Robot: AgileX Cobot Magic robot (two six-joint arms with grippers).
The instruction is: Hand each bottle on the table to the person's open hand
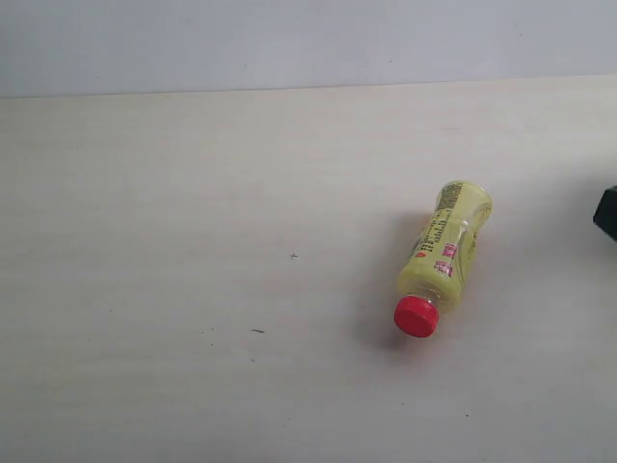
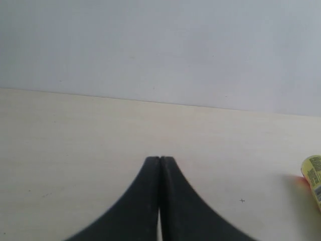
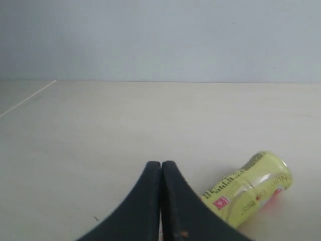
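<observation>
One yellow bottle (image 1: 443, 253) with a red cap (image 1: 416, 315) lies on its side on the pale beige table (image 1: 193, 193), right of the middle, cap toward the near edge. The right wrist view shows its yellow body (image 3: 251, 188) close beside my right gripper (image 3: 161, 163), which is shut and empty. A black bit of that arm (image 1: 606, 212) shows at the right edge of the exterior view. My left gripper (image 2: 160, 159) is shut and empty; the bottle's end (image 2: 313, 175) sits far off at that view's edge. The other bottles and the person's open hand are out of view.
A plain pale wall (image 1: 308, 39) rises behind the table's far edge. A few tiny dark specks (image 1: 257, 331) mark the tabletop left of the bottle.
</observation>
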